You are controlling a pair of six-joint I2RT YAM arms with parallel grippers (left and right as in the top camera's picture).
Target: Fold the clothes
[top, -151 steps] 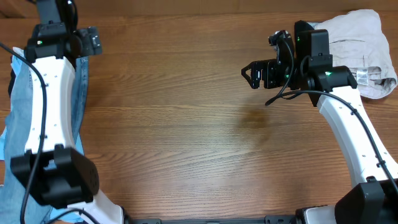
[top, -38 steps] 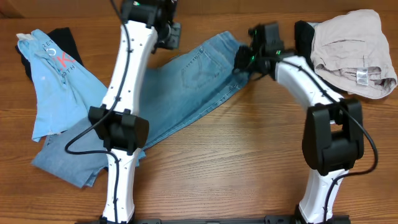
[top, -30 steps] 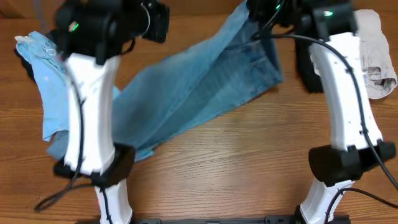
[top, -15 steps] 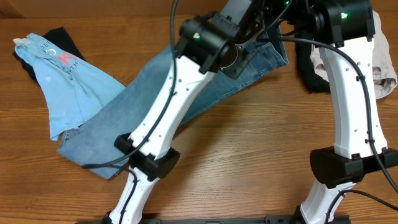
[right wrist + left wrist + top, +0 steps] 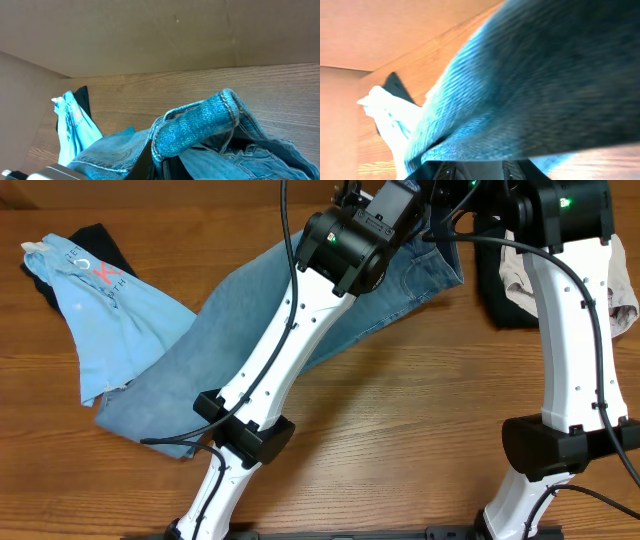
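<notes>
Now, my right gripper (image 5: 162, 167): clamped on a bunched fold of waistband, held up near the far edge of the counter (image 5: 400, 430).
My left gripper (image 5: 477, 172): denim drapes across the lens, so I cannot tell whether it grips anything.
Jeans (image 5: 250, 310): waist raised at the far edge, legs trailing diagonally toward the left edge.
Neighbours: T-shirt (image 5: 100, 310) by the far-left corner, touching the jeans' leg; beige trousers (image 5: 620, 290) at the far-right corner.
Risk: I judge my hold lopsided, so the waistband could twist or slip. Dragging the legs could pull the T-shirt along.
</notes>
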